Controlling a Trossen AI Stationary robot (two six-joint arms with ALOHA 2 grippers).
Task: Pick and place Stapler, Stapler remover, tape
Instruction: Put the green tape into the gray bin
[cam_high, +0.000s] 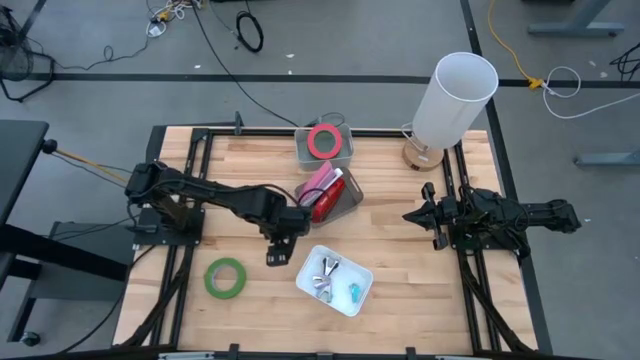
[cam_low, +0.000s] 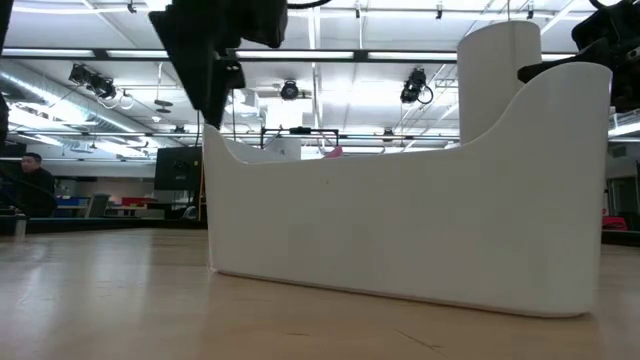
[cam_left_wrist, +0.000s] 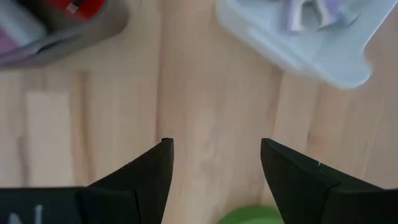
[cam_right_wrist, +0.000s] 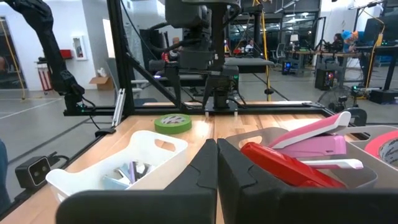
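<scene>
A green tape roll (cam_high: 226, 277) lies flat on the wooden table near its front left; it also shows in the right wrist view (cam_right_wrist: 173, 123). A red-pink tape roll (cam_high: 323, 141) lies in a grey bin at the far edge. A red stapler (cam_high: 328, 200) and a pink stapler (cam_high: 318, 181) lie in a second grey bin. Metal staple removers (cam_high: 325, 275) lie in a white tray (cam_high: 358, 297). My left gripper (cam_high: 277, 256) hangs open and empty above bare table between the green roll and the tray (cam_left_wrist: 214, 146). My right gripper (cam_high: 425, 217) is shut and empty at the table's right (cam_right_wrist: 216, 163). A second green roll is not in view.
A tall white cylinder on a wooden base (cam_high: 455, 98) stands at the far right corner. The white tray fills the low view (cam_low: 400, 230). Black frame rails run along the table's left and right sides. Bare wood lies between the tray and my right gripper.
</scene>
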